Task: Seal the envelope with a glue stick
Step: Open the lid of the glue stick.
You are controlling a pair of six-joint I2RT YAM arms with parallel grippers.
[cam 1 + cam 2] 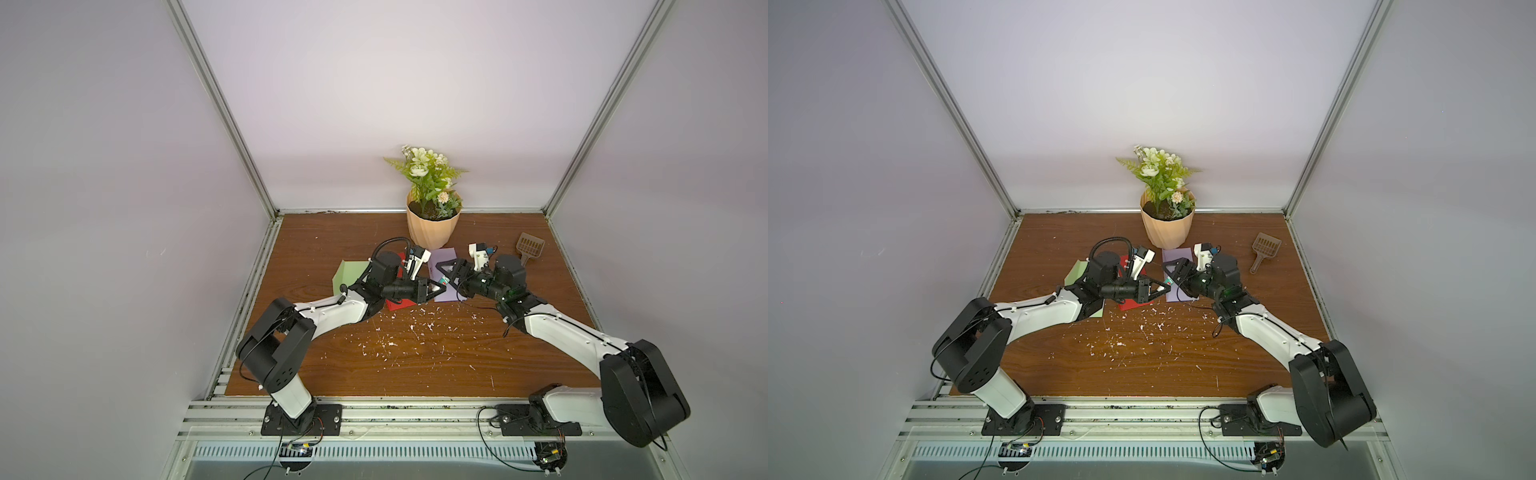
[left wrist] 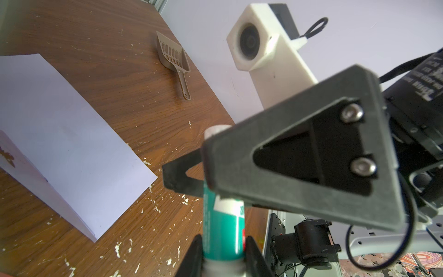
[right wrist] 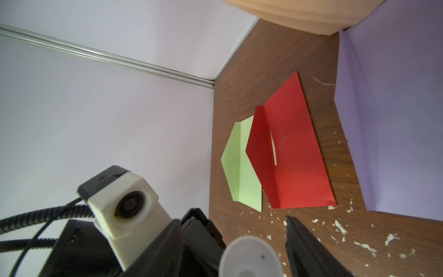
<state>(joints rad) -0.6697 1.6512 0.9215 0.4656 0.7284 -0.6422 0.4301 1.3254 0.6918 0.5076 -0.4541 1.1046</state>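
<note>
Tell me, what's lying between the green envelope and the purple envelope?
The red envelope, overlapping the green envelope, then a strip of wooden table before the purple envelope. The right wrist view shows it.

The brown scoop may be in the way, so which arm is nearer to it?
Right. The right arm has its wrist close to the scoop, by its handle. The left arm is farther off, reaching in from the other side of the glue stick.
</note>
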